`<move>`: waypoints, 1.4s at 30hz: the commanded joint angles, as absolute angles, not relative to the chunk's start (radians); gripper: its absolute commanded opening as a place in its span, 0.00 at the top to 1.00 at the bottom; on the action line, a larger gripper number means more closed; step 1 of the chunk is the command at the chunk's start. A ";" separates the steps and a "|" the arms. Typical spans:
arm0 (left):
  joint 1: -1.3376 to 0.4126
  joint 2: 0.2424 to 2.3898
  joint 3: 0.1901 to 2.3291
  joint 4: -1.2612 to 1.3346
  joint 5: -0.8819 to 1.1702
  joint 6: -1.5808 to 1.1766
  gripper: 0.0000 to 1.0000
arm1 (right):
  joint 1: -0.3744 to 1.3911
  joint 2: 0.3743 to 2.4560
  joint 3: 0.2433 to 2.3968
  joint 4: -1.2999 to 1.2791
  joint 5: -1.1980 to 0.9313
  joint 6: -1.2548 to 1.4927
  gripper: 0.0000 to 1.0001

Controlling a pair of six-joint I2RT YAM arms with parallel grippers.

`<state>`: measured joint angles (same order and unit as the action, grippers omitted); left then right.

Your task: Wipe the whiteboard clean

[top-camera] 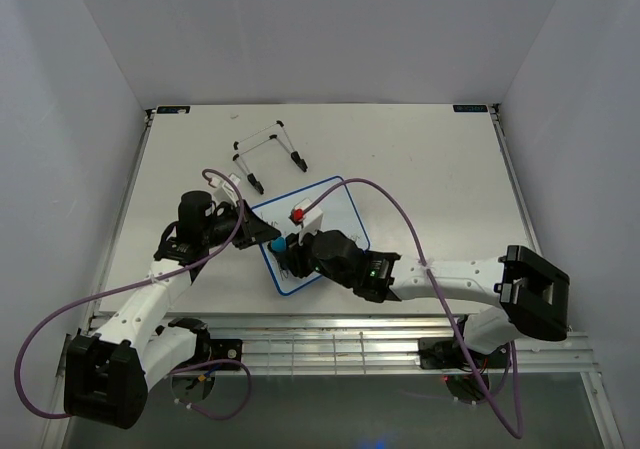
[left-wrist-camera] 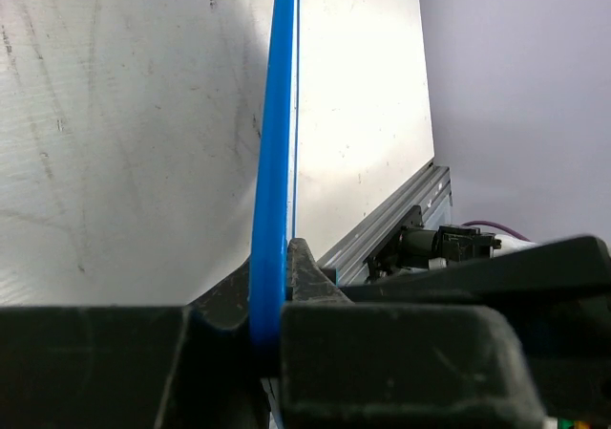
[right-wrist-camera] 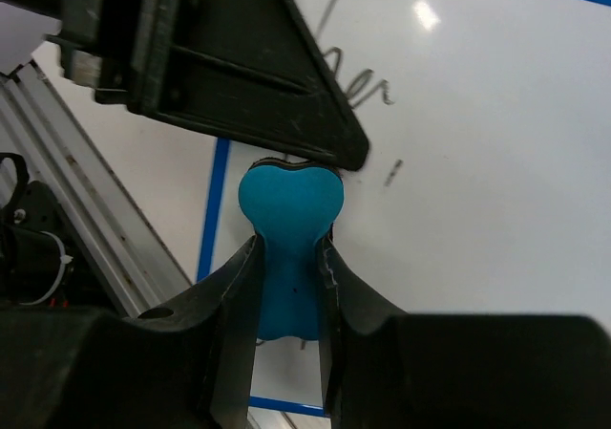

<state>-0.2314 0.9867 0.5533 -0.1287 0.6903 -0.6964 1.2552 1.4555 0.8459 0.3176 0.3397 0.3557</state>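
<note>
Two arms meet over the white surface (top-camera: 430, 169), a little left of its middle and toward the near edge. The whiteboard (top-camera: 338, 207) sits skewed there, one corner pointing to the far edge; whether it lies fully flat cannot be told. The left end effector (top-camera: 262, 231) is clenched on the board's blue frame at its left side, and the wrist view shows the frame pinched edge-on between the jaws. The right end effector (top-camera: 296, 251) reaches in from the right, grasping the blue bone-shaped eraser (right-wrist-camera: 289, 221) by its waist, with the eraser's head over the board's near-left part. A thin wire stand (top-camera: 265, 154) sits well apart toward the far edge.

Wiping looks to be the step in hand. Most of the board that shows is clean, but a few black strokes (right-wrist-camera: 361, 87) lie just past the eraser's head, partly hidden beside the left arm's finger. Next, I judge, the eraser must sweep forward over those strokes with steady downward pressure while the left grip keeps the frame firm. It should stop short of knocking that finger.
</note>
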 commanded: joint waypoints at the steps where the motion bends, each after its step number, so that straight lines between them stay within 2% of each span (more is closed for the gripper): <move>1: -0.264 0.942 0.566 -0.071 0.778 -0.742 1.00 | 1.330 1.534 0.906 0.321 0.258 0.382 0.79; 8: -0.264 0.943 0.575 -0.078 0.781 -0.738 1.00 | 1.333 1.531 0.910 0.296 0.316 0.370 0.79; 12: -0.264 0.948 0.589 -0.086 0.792 -0.730 1.00 | 1.290 1.491 0.789 0.290 0.357 0.383 0.79; 19: -0.264 0.936 0.595 -0.100 0.798 -0.727 1.00 | 1.077 1.410 0.531 0.290 0.382 0.457 0.79; 22: -0.264 0.933 0.592 -0.101 0.799 -0.727 1.00 | 0.973 1.388 0.479 0.258 0.374 0.462 0.79; 26: -0.264 0.928 0.583 -0.103 0.793 -0.730 1.00 | 0.954 1.365 0.483 0.242 0.346 0.437 0.79; 32: -0.265 0.931 0.572 -0.081 0.776 -0.752 1.00 | 1.136 1.359 0.555 0.348 0.301 0.434 0.79; 36: -0.264 0.928 0.572 -0.081 0.770 -0.761 1.00 | 1.297 1.390 0.685 0.371 0.295 0.417 0.80; 42: -0.264 0.928 0.565 -0.080 0.764 -0.764 1.00 | 1.410 1.457 0.784 0.397 0.269 0.419 0.80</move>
